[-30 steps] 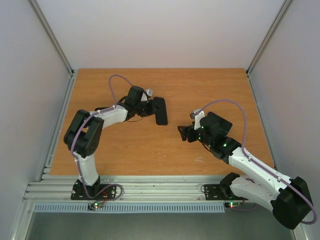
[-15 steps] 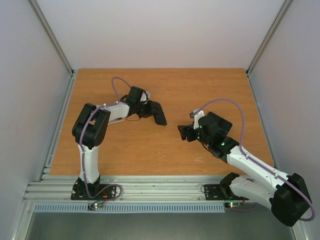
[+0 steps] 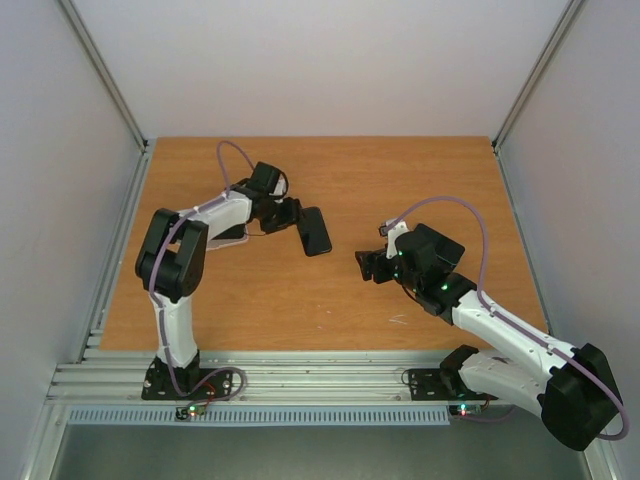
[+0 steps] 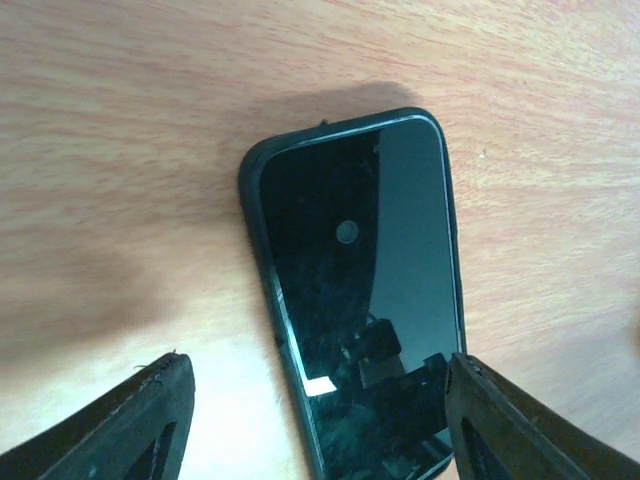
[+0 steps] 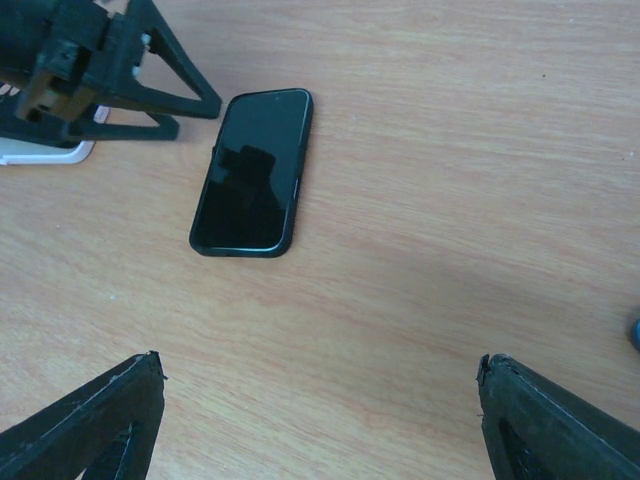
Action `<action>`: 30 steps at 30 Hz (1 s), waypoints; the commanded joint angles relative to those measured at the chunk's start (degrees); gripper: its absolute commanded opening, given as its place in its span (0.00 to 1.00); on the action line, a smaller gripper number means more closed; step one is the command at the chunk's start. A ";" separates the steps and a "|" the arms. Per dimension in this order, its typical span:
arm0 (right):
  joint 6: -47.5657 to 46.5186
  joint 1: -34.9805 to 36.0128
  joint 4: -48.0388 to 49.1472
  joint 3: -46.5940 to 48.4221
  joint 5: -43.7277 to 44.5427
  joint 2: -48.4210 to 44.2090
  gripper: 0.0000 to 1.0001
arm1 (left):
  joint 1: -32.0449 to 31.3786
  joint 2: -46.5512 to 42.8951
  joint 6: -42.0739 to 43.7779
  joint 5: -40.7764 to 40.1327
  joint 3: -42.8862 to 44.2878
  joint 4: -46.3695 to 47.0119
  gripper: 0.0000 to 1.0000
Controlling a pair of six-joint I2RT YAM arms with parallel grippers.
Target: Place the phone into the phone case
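Observation:
The black phone (image 3: 315, 230) lies flat on the wooden table, screen up, with the dark rim of the phone case (image 4: 250, 185) running round it. In the left wrist view the phone (image 4: 360, 280) stretches away from my left gripper (image 4: 318, 365), which is open; its fingers stand either side of the phone's near end without touching it. From above, the left gripper (image 3: 287, 215) sits just left of the phone. My right gripper (image 3: 368, 265) is open and holds nothing, well to the right of the phone (image 5: 252, 172), which lies far ahead of the right gripper (image 5: 320, 372).
A flat white piece (image 3: 230, 235) lies on the table under the left arm. A small blue thing (image 5: 636, 332) shows at the right edge of the right wrist view. White walls and metal rails (image 3: 120, 250) enclose the table.
The left gripper has opened and let go of the phone. The phone has shifted slightly and lies flat at a tilt. The right arm has hardly moved.

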 commanded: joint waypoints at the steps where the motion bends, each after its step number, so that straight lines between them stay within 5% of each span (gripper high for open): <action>1: 0.35 -0.27 0.13 0.87 0.56 0.34 0.86 | 0.73 -5.98 4.34 -8.00 2.19 -9.45 0.74; 9: 0.33 -0.26 -0.03 0.78 1.16 0.25 0.88 | 8.72 -15.43 4.82 -14.16 -3.45 -17.01 0.92; 18: 0.61 -0.26 0.14 0.62 1.12 0.43 0.89 | 18.69 -25.18 -3.54 -16.67 -16.87 -14.30 0.98; 30: 0.52 -0.25 0.14 0.97 0.92 1.53 0.89 | 25.55 -22.68 -12.10 -15.86 -19.25 -8.70 0.86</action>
